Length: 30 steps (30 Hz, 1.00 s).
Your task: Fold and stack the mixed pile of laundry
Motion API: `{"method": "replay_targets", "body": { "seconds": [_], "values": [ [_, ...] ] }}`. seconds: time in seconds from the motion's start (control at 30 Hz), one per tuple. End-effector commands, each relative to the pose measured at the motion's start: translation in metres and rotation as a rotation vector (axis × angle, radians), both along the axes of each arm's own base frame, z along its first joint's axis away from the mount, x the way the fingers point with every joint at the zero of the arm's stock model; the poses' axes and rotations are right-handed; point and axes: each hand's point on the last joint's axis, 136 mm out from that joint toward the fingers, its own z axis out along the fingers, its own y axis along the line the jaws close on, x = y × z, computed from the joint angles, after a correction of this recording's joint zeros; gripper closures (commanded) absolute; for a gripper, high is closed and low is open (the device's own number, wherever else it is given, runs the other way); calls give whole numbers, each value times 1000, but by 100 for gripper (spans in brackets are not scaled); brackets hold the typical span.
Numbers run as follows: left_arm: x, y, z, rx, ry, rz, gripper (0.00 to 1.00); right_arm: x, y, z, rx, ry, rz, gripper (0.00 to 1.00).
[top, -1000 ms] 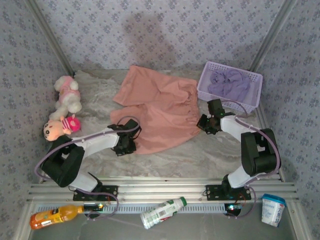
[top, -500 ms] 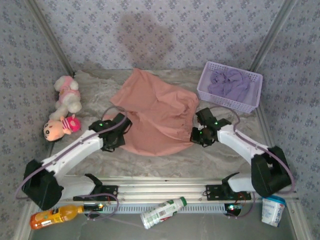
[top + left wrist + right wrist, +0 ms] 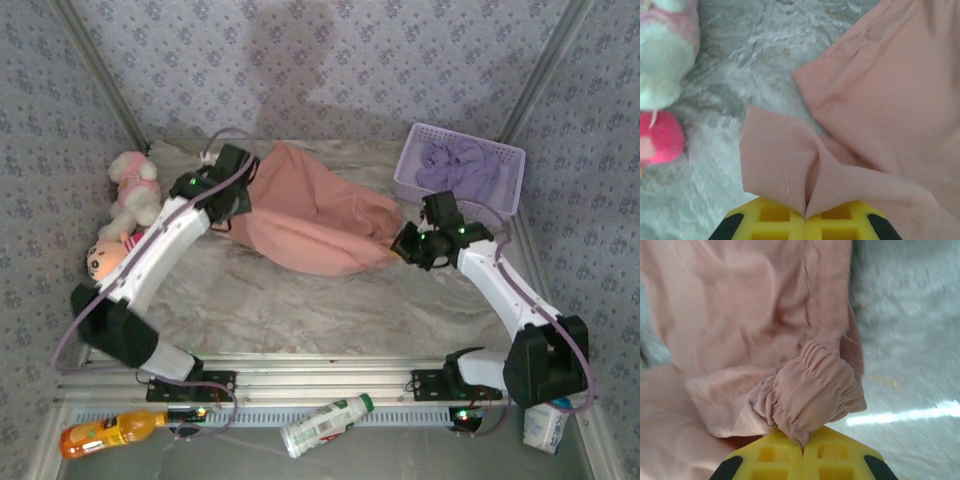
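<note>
The soft salmon-pink fabric shorts [image 3: 315, 225] lie bunched across the far middle of the grey marbled table [image 3: 300, 300], slung between the two arms. At their left end the left gripper [image 3: 238, 192] is clenched on a fold of the cloth: in the left wrist view the fabric is pinched right at the meeting line of the yellow jaws and fans out from there in two flaps, with the rest of the garment spreading away to the right. At the right end the right gripper [image 3: 405, 246] is clamped on the gathered elastic edge of the shorts, and in the right wrist view a ruffled knot of that edge bulges just above the closed yellow jaws. The crumpled lavender shirt [image 3: 458, 168] sits inside the lavender plastic mesh basket [image 3: 404, 183] at the far right, apart from both grippers. The pink-and-white plush toys [image 3: 133, 195] rest by the left wall, near the left arm.
</note>
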Motion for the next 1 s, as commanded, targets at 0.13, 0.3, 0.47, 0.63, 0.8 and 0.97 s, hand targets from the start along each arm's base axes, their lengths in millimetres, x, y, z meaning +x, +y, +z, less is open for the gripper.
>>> {"method": "replay_targets", "body": {
  "seconds": [0.13, 0.3, 0.47, 0.63, 0.8, 0.97],
  "values": [
    [146, -61, 32, -24, -69, -251, 100, 106, -16, 28, 114, -156, -164, 97],
    [199, -55, -6, -179, -75, -121, 0, 160, -32, 34, 67, -258, -202, 27],
    [195, -45, -15, -184, -23, -123, 0, 169, -34, 55, -15, -328, -150, 22],
    [177, -48, -18, -204, 44, -144, 0, 155, -13, 52, -81, -305, -55, 25],
    [163, -76, -39, -302, 99, -206, 30, 138, 22, 20, -132, -238, 61, 39],
    [159, -97, -87, -433, 144, -206, 93, 135, 53, -32, -133, -144, 130, 51]
  ]
}}
